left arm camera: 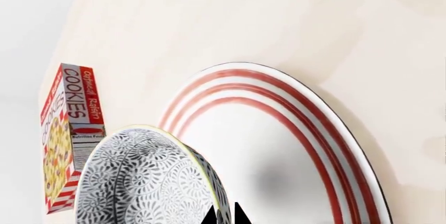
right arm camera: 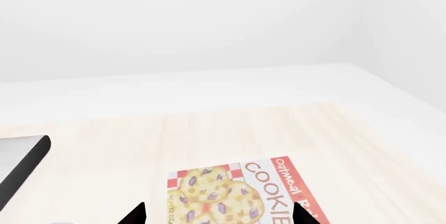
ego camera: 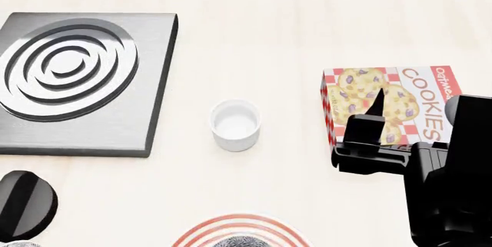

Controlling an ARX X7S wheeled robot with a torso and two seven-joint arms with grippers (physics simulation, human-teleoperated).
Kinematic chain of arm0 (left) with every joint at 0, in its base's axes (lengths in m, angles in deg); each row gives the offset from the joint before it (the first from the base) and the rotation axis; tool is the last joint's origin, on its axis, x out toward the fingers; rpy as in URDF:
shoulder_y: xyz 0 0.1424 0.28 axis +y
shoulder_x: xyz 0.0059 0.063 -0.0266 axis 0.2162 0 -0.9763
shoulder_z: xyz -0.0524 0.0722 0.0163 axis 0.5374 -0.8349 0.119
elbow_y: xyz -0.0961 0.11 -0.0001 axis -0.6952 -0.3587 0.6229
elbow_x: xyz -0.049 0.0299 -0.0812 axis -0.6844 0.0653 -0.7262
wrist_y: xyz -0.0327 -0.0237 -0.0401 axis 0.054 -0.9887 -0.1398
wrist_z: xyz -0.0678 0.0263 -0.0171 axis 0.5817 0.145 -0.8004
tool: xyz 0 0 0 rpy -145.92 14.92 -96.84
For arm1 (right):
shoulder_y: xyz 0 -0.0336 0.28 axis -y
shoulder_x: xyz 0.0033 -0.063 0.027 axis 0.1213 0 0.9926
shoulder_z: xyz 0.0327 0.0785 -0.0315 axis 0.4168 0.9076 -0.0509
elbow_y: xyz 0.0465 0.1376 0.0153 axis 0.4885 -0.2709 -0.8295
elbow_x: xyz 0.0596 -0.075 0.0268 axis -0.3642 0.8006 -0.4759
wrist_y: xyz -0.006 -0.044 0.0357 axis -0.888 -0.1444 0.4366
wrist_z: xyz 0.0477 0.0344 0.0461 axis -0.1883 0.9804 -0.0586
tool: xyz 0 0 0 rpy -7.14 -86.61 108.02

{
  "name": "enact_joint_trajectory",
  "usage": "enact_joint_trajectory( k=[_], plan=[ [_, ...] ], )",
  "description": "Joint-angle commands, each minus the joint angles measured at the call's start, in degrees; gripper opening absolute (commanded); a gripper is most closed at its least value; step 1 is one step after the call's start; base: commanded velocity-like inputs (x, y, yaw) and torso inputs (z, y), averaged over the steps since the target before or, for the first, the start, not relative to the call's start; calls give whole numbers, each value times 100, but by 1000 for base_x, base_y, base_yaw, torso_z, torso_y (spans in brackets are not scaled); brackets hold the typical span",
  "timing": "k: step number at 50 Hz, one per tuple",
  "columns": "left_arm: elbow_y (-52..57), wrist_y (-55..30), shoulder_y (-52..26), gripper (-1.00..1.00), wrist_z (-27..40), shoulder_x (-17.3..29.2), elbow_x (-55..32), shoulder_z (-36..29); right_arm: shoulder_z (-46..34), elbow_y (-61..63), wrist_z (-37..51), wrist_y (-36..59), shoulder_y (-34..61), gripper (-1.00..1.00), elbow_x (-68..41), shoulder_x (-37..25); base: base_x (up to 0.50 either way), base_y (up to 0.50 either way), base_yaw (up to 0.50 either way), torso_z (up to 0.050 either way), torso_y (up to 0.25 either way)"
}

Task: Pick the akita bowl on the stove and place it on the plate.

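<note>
My left end effector [left arm camera: 225, 216] grips the akita bowl [left arm camera: 150, 179] over the plate [left arm camera: 279, 151]; my right end effector [right arm camera: 219, 214] hangs released.

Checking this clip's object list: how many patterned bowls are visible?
1 for certain: the akita bowl over the plate, held at the left gripper. A speckled sliver at the head view's bottom-left corner may be a second.

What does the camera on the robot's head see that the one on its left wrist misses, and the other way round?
Only the head view shows the stove with nothing on its rings, the black knob, the white cup and the right gripper. Only the left wrist view shows the akita bowl up close, held at the left gripper's tips by the plate. Both show the cookie box and the red-ringed plate.
</note>
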Motion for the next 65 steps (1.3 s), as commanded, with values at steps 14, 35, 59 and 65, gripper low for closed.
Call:
enact_joint_trajectory(
  k=[14,35,59,65],
  plan=[
    [-61,-47,174,-100,8,-145,173,132,108,-16,-79,-34,-9,100,54,68,0,0,0,0,1],
    [-1,-160,242,100,58,-164,259,111,84,-38,-40,-51,-2,100,14,50,0,0,0,0,0],
    [162,-229,343,100,164,-177,28,440,66,-63,-13,-93,-27,100,-33,22,0,0,0,0,0],
    [258,-292,362,100,192,-207,-76,596,65,-60,2,-87,-22,100,-56,13,0,0,0,0,0]
  ],
)
